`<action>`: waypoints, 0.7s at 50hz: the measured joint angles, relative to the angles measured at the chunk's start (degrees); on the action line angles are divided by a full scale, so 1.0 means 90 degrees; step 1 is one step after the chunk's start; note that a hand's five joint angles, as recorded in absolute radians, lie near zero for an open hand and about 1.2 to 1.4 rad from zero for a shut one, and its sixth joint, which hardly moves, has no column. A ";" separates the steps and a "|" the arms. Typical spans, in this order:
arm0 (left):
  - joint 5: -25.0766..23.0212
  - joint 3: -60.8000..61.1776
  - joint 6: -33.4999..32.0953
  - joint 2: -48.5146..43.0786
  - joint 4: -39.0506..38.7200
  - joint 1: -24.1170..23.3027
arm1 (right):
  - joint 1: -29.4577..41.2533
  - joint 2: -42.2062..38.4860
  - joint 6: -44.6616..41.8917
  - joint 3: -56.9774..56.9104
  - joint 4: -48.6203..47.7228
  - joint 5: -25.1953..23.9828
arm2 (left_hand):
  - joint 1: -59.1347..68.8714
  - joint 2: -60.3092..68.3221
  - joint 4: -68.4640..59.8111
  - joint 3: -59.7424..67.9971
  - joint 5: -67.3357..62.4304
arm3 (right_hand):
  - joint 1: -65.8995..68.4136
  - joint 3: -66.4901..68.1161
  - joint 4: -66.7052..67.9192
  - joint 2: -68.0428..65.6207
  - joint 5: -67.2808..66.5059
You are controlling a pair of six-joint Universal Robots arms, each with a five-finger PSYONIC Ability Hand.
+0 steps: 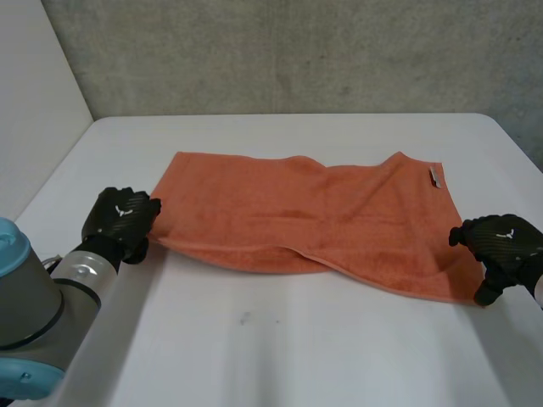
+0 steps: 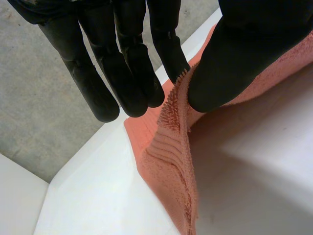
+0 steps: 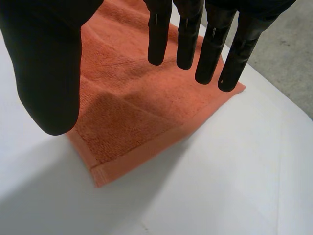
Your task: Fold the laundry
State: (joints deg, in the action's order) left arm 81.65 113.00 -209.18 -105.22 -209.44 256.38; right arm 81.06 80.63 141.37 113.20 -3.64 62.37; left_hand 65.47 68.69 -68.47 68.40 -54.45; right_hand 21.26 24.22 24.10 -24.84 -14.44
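Grey concrete wall (image 1: 297, 51) backed a white table (image 1: 280, 356) in the head view, and an orange towel (image 1: 305, 216) lay across its middle, long side running from 9 to 3 o'clock. One layer seemed doubled over another, with a slack fold along the near edge. A small label (image 1: 434, 177) sat near the far corner at 2 o'clock. The left hand (image 1: 123, 222) was at the towel's 9 o'clock end, touching it. The right hand (image 1: 502, 242) was at the near corner, about 4 o'clock.

In the left wrist view, the thumb and the nearest of the fingers (image 2: 168, 54) pinched the towel's hemmed edge (image 2: 168, 166). The other fingers were straight and close together beside it. The cloth rose from the table to the pinch and drooped beneath it.

In the right wrist view, the fingers (image 3: 210, 44) were straight and slightly spread, with the thumb held wide. They hovered over the near corner (image 3: 127, 112) and held nothing.

The terry looked soft, light and limp, so it would likely sag and drag rather than keep any shape. Its rough pile should resist slipping. The flat woven hem at the corners looked like the best place to pinch, with both ends lifted together.
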 measured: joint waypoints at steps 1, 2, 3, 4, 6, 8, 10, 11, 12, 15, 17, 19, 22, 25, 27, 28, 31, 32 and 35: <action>0.0000 0.0002 0.0000 -0.0002 0.0000 -0.0012 | -0.0089 -0.0075 -0.0007 0.0050 -0.0131 -0.0113 | 0.0000 0.0000 0.0000 0.0000 0.0000 | 0.0000 0.0000 0.0000 0.0000 0.0000; 0.0000 0.0002 0.0000 -0.0003 0.0000 -0.0017 | -0.0137 -0.0138 -0.0008 0.0079 -0.0199 -0.0185 | 0.0000 0.0000 0.0000 0.0000 -0.0001 | 0.0042 0.0059 0.0184 -0.0013 -0.0115; 0.0000 0.0002 0.0000 -0.0003 0.0000 -0.0017 | -0.0137 -0.0138 -0.0008 0.0079 -0.0199 -0.0185 | 0.0000 0.0000 0.0000 0.0000 -0.0001 | 0.0042 0.0059 0.0184 -0.0013 -0.0115; -0.0002 0.0003 0.0000 -0.0009 0.0000 -0.0031 | -0.0228 -0.0318 -0.0007 0.0115 -0.0357 -0.0334 | 0.0000 0.0000 0.0000 0.0000 0.0000 | 0.0272 0.0364 0.0429 -0.0259 -0.0293; -0.0003 0.0003 0.0000 -0.0012 0.0000 -0.0036 | -0.0271 -0.0462 -0.0006 0.0123 -0.0465 -0.0421 | 0.0000 0.0000 0.0000 0.0000 0.0000 | 0.0315 0.0427 0.0479 -0.0318 -0.0338; -0.0003 0.0003 0.0000 -0.0014 0.0001 -0.0039 | -0.0287 -0.0539 -0.0007 0.0125 -0.0516 -0.0454 | 0.0000 0.0000 0.0000 0.0000 0.0000 | 0.0447 0.0615 0.0640 -0.0544 -0.0484; -0.0004 0.0003 0.0000 -0.0016 0.0001 -0.0039 | -0.0308 -0.0778 -0.0012 0.0112 -0.0674 -0.0523 | 0.0000 0.0000 0.0000 0.0000 -0.0001 | 0.0609 0.0801 0.0819 -0.0738 -0.0656; -0.0005 0.0003 0.0000 -0.0015 0.0001 -0.0038 | -0.0308 -0.0838 -0.0014 0.0104 -0.0712 -0.0532 | 0.0000 0.0000 -0.0001 0.0000 0.0000 | 0.0648 0.0859 0.0863 -0.0791 -0.0700; -0.0005 0.0003 0.0000 -0.0015 0.0001 -0.0036 | -0.0306 -0.0910 -0.0017 0.0095 -0.0750 -0.0540 | 0.0000 0.0000 -0.0001 0.0000 0.0000 | 0.0736 0.0961 0.0966 -0.0886 -0.0801; -0.0007 -0.0001 0.0000 -0.0016 0.0001 -0.0033 | -0.0297 -0.1091 -0.0022 0.0049 -0.0835 -0.0541 | 0.0000 0.0000 -0.0001 0.0000 0.0000 | 0.0891 0.1144 0.1141 -0.1051 -0.0966; -0.0008 -0.0004 0.0000 -0.0016 0.0001 -0.0031 | -0.0292 -0.1153 -0.0023 0.0026 -0.0862 -0.0538 | 0.0000 0.0000 0.0000 0.0000 -0.0001 | 0.0971 0.1226 0.1235 -0.1125 -0.1047; -0.0008 -0.0004 0.0000 -0.0017 0.0001 -0.0028 | -0.0289 -0.1182 -0.0024 0.0010 -0.0887 -0.0536 | 0.0000 0.0000 0.0000 0.0000 -0.0001 | 0.1204 0.1473 0.1482 -0.1404 -0.1285; -0.0009 -0.0006 0.0000 -0.0017 0.0001 -0.0025 | -0.0286 -0.1206 -0.0025 -0.0014 -0.0946 -0.0531 | 0.0000 0.0000 0.0000 0.0000 -0.0001 | 0.1612 0.1946 0.1952 -0.1884 -0.1747; -0.0010 -0.0007 0.0000 -0.0018 0.0000 -0.0021 | -0.0284 -0.1210 -0.0022 -0.0038 -0.1021 -0.0526 | 0.0000 0.0000 -0.0001 0.0000 0.0000 | 0.1858 0.2228 0.2245 -0.2199 -0.2022; -0.0010 -0.0007 0.0000 -0.0018 0.0000 -0.0020 | -0.0283 -0.1207 -0.0018 -0.0052 -0.1061 -0.0524 | 0.0000 0.0000 -0.0001 0.0000 0.0000 | 0.2233 0.2740 0.2750 -0.2626 -0.2517; -0.0010 -0.0007 0.0000 -0.0018 0.0000 -0.0020 | -0.0283 -0.1207 -0.0018 -0.0052 -0.1061 -0.0524 | 0.0000 0.0000 -0.0001 0.0000 0.0000 | 0.2233 0.2740 0.2750 -0.2626 -0.2517; -0.0010 -0.0007 0.0000 -0.0018 0.0000 -0.0019 | -0.0278 -0.1202 -0.0015 -0.0075 -0.1109 -0.0523 | 0.0000 0.0000 0.0000 0.0000 0.0000 | 0.3501 0.4284 0.4321 -0.4249 -0.4109; -0.0010 -0.0007 0.0000 -0.0018 0.0000 -0.0019 | -0.0277 -0.1201 -0.0015 -0.0078 -0.1117 -0.0523 | 0.0000 0.0000 -0.0001 0.0000 0.0000 | 0.3501 0.4284 0.4321 -0.4249 -0.4109; -0.0006 -0.0004 0.0000 -0.0018 0.0001 -0.0019 | -0.0273 -0.1196 -0.0012 -0.0092 -0.1154 -0.0520 | 0.0000 0.0000 -0.0001 0.0000 0.0000 | 0.3741 0.4806 0.4863 -0.4680 -0.4590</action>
State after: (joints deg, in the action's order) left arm 81.59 112.97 -209.18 -105.38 -209.44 256.20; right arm 78.60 69.87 141.27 112.37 -14.02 57.68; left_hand 65.47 68.69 -68.47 68.40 -54.45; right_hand 54.93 67.48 67.87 -66.96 -55.75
